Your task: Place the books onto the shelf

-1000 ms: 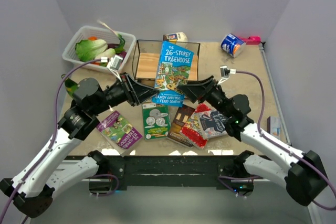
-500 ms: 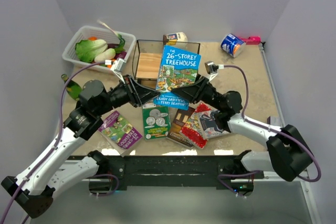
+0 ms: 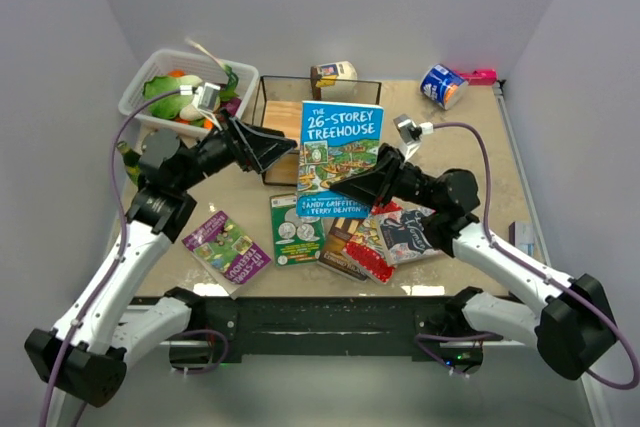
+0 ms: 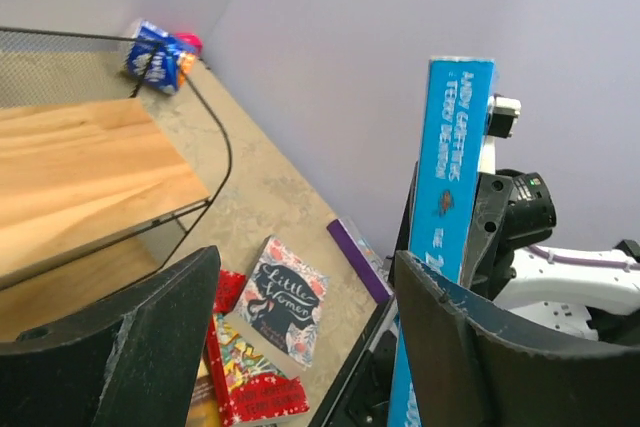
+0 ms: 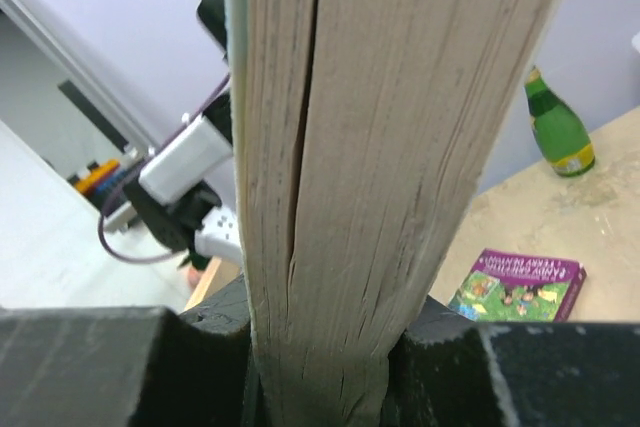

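Note:
The blue book [image 3: 340, 152] stands upright above the table just in front of the shelf [image 3: 281, 119], with my right gripper [image 3: 372, 183] shut on its lower right edge. Its cream page edges [image 5: 370, 147] fill the right wrist view, pinched between both fingers of that gripper [image 5: 330, 372]. My left gripper [image 3: 266, 148] is open over the shelf's left front, apart from the book. In the left wrist view the open gripper [image 4: 305, 337] faces the blue spine [image 4: 455, 197] and the shelf's wooden board [image 4: 80, 177]. Green [image 3: 296, 229], purple-and-green [image 3: 228, 245], brown [image 3: 345, 237], red [image 3: 370, 252] and dark grey [image 3: 405, 232] books lie flat.
A white basket [image 3: 150, 72] of vegetables stands at the back left, with a green bottle [image 3: 130, 162] in front of it. A jar [image 3: 335, 72] sits behind the shelf. A blue can [image 3: 442, 85] and a pink object [image 3: 480, 75] lie at the back right.
My left gripper has opened, let go of the blue book and drawn back left. My right gripper has shut on the book and now holds it alone, more upright.

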